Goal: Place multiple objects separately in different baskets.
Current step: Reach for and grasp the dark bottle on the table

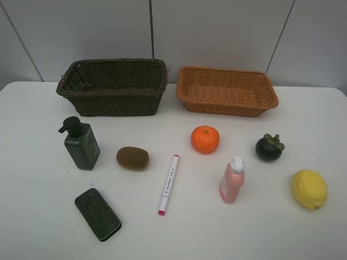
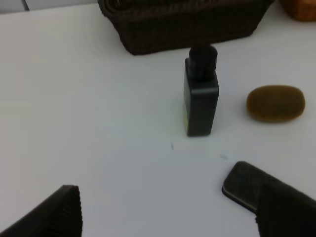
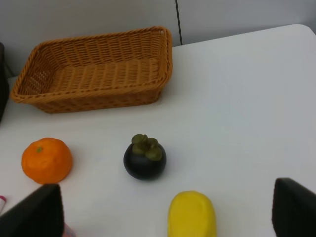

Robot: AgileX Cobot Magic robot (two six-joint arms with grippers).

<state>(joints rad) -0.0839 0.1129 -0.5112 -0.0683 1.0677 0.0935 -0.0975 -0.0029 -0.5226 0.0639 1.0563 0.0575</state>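
Left gripper spread wide, empty, pump bottle ahead of its fingers; right gripper released too, lemon just ahead.

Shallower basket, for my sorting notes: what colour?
Light orange-tan; the shallower basket shows best in the right wrist view.

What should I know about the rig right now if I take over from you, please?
Left end effector: open, holding nothing.
Right end effector: open, holding nothing.
Dark basket and tan basket: at the back, both empty.
In front of them on the table: pump bottle, kiwi, eraser, marker, orange, pink bottle, mangosteen, lemon.
Done: nothing.
Left: all eight things to go into the baskets.
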